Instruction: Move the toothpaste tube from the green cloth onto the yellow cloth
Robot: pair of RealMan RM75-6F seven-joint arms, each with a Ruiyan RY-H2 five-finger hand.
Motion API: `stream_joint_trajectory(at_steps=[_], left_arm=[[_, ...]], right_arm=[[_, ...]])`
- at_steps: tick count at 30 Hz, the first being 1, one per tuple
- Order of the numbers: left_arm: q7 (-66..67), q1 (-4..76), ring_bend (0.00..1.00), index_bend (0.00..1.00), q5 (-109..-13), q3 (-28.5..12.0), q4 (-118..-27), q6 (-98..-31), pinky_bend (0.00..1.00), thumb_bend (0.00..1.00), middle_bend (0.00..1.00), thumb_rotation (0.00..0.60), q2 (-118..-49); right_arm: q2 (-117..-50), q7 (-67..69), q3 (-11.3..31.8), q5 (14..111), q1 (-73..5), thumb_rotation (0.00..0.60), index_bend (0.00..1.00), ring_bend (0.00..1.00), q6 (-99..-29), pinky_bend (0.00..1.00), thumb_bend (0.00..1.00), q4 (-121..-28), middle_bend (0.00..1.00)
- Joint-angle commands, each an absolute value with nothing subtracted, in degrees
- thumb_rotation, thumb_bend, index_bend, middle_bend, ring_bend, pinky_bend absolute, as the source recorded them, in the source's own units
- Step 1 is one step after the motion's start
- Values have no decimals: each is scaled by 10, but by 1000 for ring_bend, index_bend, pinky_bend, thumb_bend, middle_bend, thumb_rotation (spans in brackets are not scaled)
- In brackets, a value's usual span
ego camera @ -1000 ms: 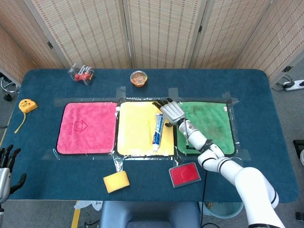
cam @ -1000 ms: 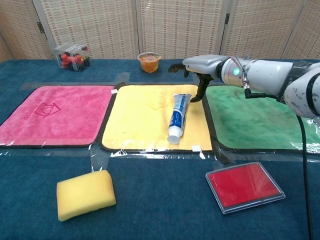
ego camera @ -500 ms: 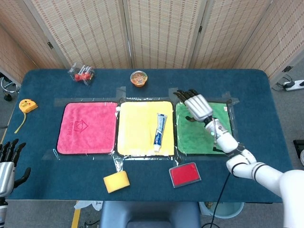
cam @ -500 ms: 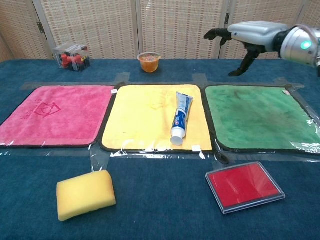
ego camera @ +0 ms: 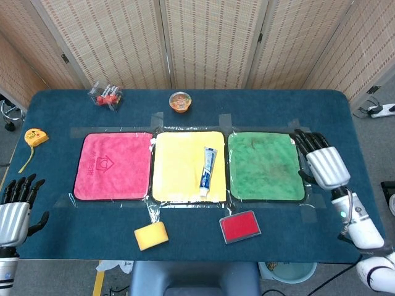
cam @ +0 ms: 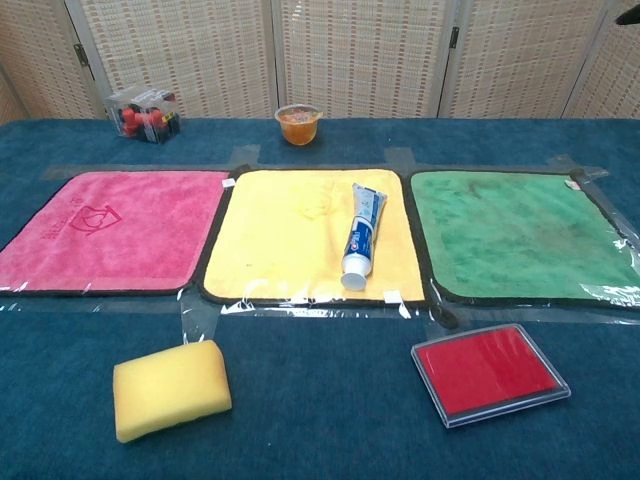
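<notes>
Nearest the robot, the left robot hand (ego camera: 13, 213) hangs at the front left edge of the surface (ego camera: 185, 246), its fingers spread and holding nothing. The right robot hand (ego camera: 324, 163) has pulled back across the green cloth (ego camera: 265, 166) in the last second and now sits past that cloth's right edge, fingers apart and empty; a second ago it was just beside the tube. Farther in, the toothpaste tube (ego camera: 207, 171) lies free on the right part of the yellow cloth (ego camera: 179, 163), cap end toward the robot, wholly within the cloth's border. With the tube released there and the right robot hand well apart from it, the move looks complete.
</notes>
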State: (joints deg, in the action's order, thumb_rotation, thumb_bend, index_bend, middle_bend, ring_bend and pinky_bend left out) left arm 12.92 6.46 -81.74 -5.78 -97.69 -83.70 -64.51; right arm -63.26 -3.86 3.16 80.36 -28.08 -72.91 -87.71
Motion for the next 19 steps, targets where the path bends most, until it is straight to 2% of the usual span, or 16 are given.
stream_joint_trajectory(at_steps=[1,10,19], left_arm=[[136,70,68,163,-817,-57,-987,-831,0,376,76,600,-640],[152,76,68,163,-818,-53,-1008,-827,0,376,77,600,-642],[156,78,68,163,-816,-53,-1006,-832,0,377,77,600,-650]], right_arm=[[-618,-44,6,824,-231,600,58,112,-780,119,266,-899,80],[-602,12,-25,858,-129,600,55,93,-885,96,266,-897,60],[-607,14,-31,861,-75,600,52,93,-917,91,267,-898,54]])
